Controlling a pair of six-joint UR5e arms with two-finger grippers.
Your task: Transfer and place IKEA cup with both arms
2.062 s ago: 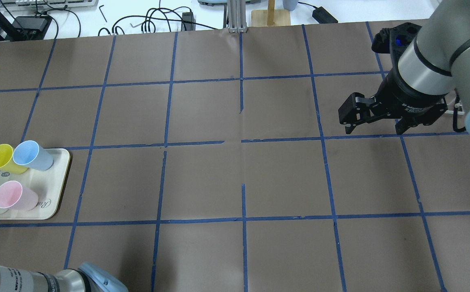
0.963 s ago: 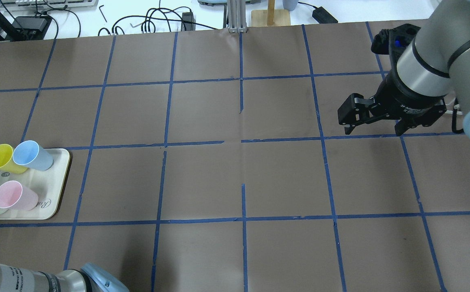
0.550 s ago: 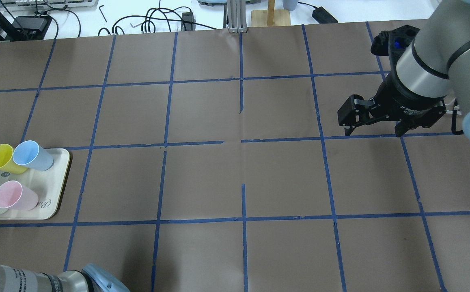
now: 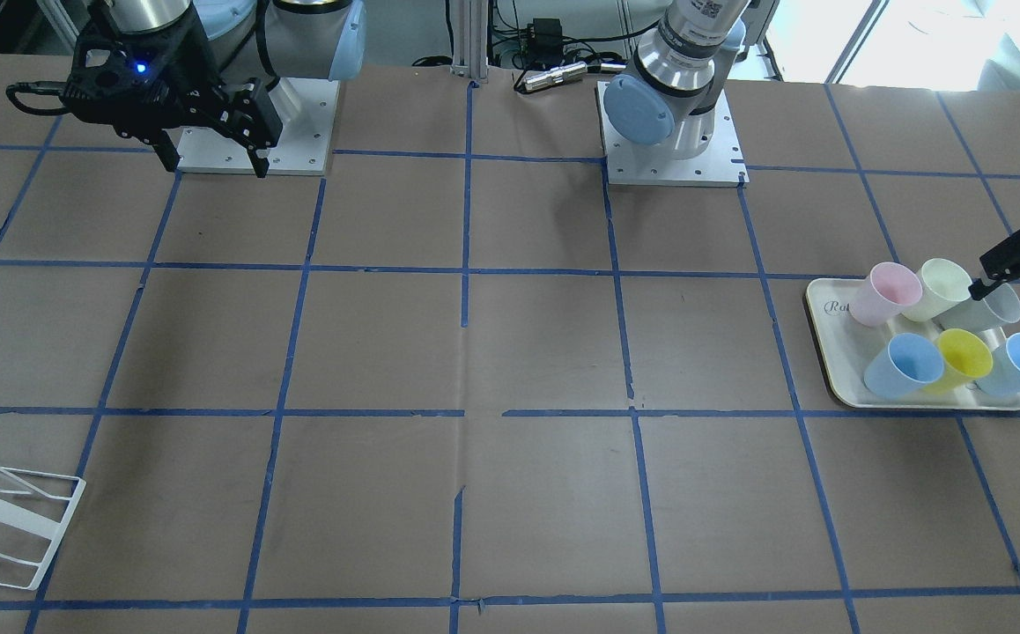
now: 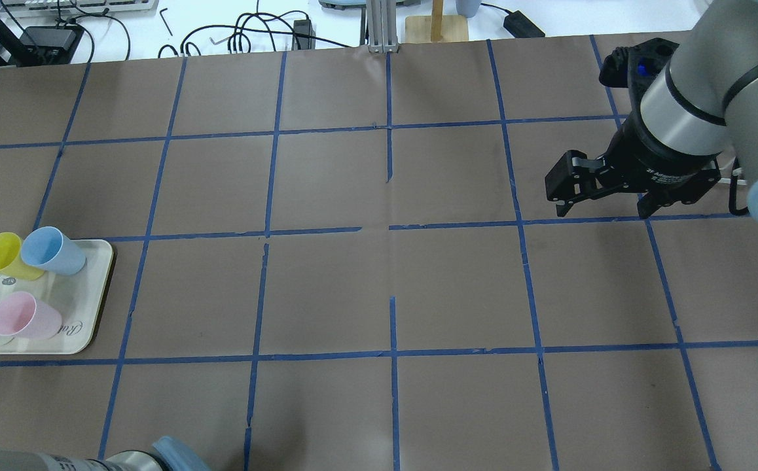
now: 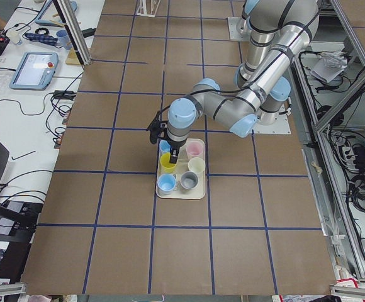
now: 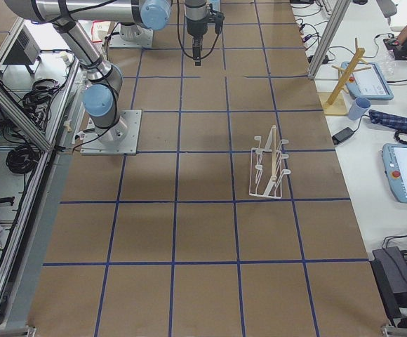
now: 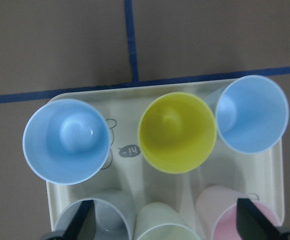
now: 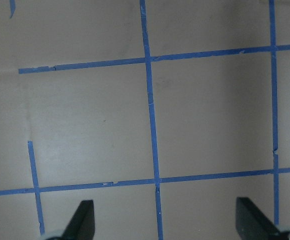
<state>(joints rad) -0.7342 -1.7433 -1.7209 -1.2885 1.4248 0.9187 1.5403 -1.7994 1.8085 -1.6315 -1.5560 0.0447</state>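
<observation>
The IKEA cup (image 4: 999,310), pale grey-white, stands upright on the cream tray (image 4: 834,348) at the corner beside the pale yellow-green cup (image 4: 940,286). It also shows in the left wrist view (image 8: 105,215) and the exterior left view (image 6: 189,181). It is out of the overhead view. My left gripper (image 4: 1008,295) hangs open and empty above the tray's cups; in the left wrist view (image 8: 167,225) its fingertips (image 8: 82,225) straddle the near row of cups. My right gripper (image 5: 603,210) is open and empty above bare table, far from the tray.
The tray also holds a pink cup (image 4: 884,293), a yellow cup (image 4: 964,357) and two light blue cups (image 4: 902,363), packed close. A white wire rack (image 4: 8,519) stands on my right side. Blue tape lines grid the brown table.
My left arm's elbow has slid further down at the overhead view's lower edge, and a black tip of its gripper now shows at the left edge above the tray. The right arm barely moved.
</observation>
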